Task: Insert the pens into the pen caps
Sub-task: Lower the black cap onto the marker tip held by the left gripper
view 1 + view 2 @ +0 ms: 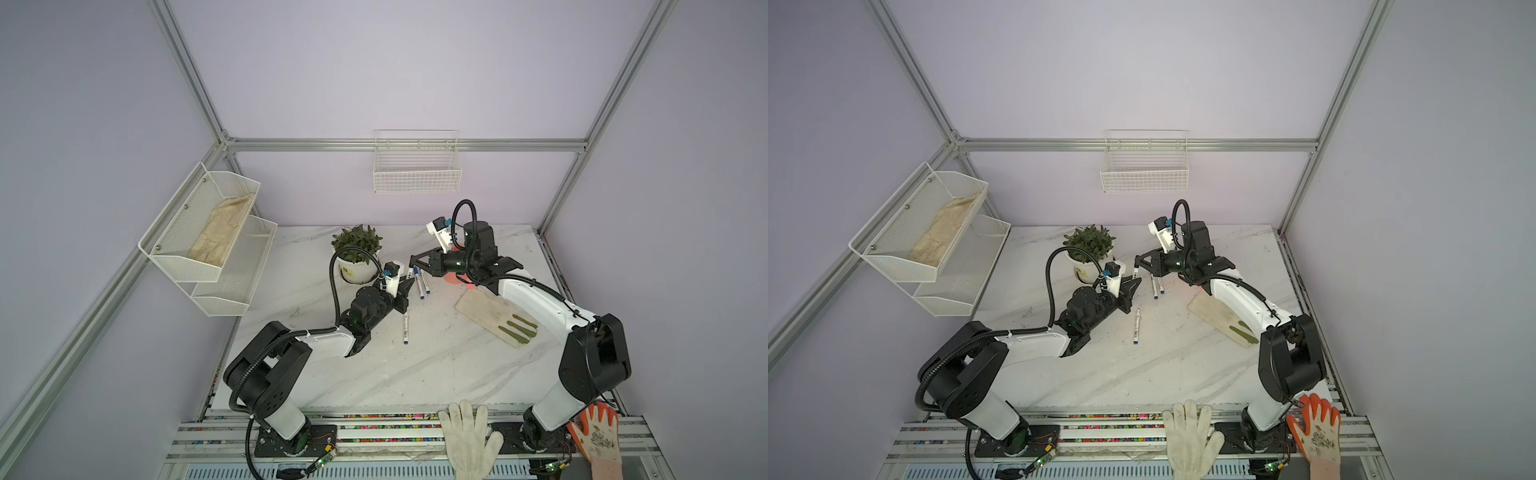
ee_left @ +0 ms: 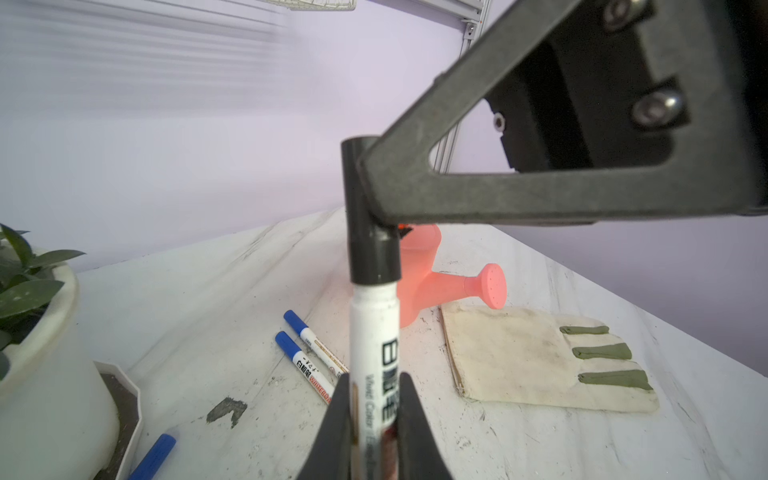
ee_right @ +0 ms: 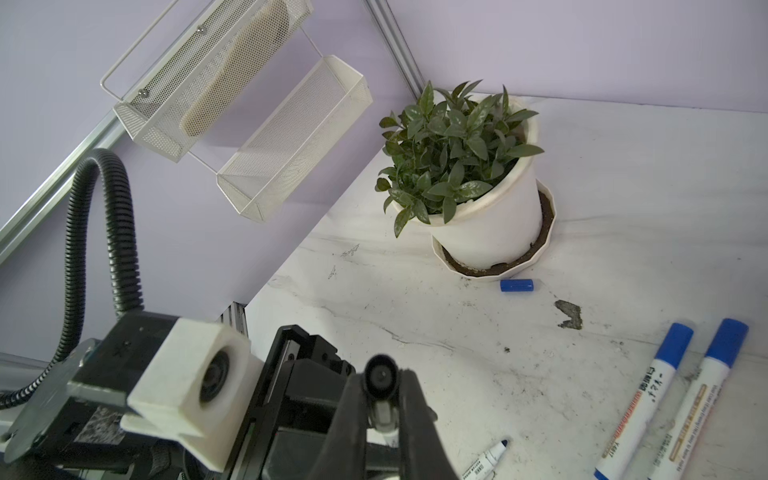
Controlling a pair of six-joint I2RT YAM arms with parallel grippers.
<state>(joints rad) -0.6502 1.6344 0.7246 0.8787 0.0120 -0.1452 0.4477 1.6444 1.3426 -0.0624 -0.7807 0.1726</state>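
Left wrist view shows your left fingers closed tight on the smooth white printed barrel of a pen, steadying it, likely for a straight push. Just beyond them the short matte black cap sits over the pen's end, pinched in your right fingers, likewise closed. Near your right fingers, two blue-capped pens lie on the marbled counter; a loose blue cap and an uncapped pen wait nearby.
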